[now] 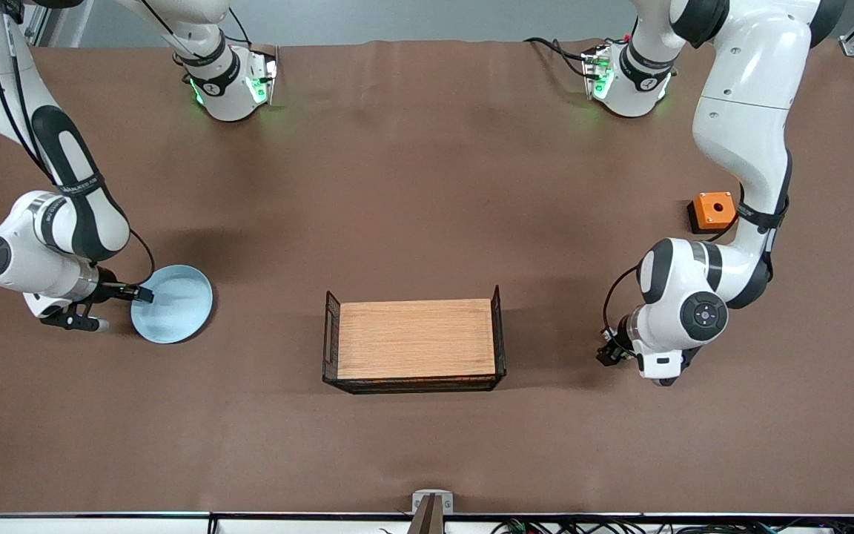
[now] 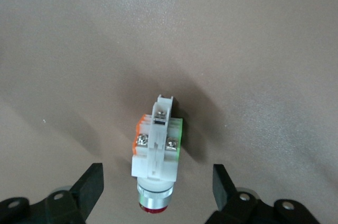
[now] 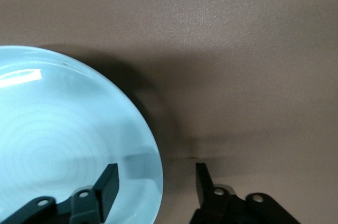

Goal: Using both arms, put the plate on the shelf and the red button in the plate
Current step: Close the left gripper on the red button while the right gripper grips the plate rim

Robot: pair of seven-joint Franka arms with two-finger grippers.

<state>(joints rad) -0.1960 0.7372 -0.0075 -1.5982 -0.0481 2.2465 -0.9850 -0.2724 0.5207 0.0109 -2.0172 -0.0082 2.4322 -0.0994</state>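
Observation:
The pale blue plate (image 1: 175, 304) lies flat on the brown table toward the right arm's end. My right gripper (image 1: 112, 308) is low at its rim. In the right wrist view the plate (image 3: 58, 139) has one finger (image 3: 107, 184) over its inside and the other finger (image 3: 204, 184) outside the rim; the right gripper (image 3: 156, 187) is open, with a gap on each side of the rim. The red button (image 2: 156, 152) lies on the table, its dark red end toward the wrist camera. My left gripper (image 2: 157, 184) is open around it without touching. In the front view the left gripper (image 1: 614, 350) hides most of the button.
A wooden tray (image 1: 416, 337) with black wire ends stands mid-table, nearer to the front camera. An orange box with a hole (image 1: 712, 210) sits toward the left arm's end, beside the left arm's forearm.

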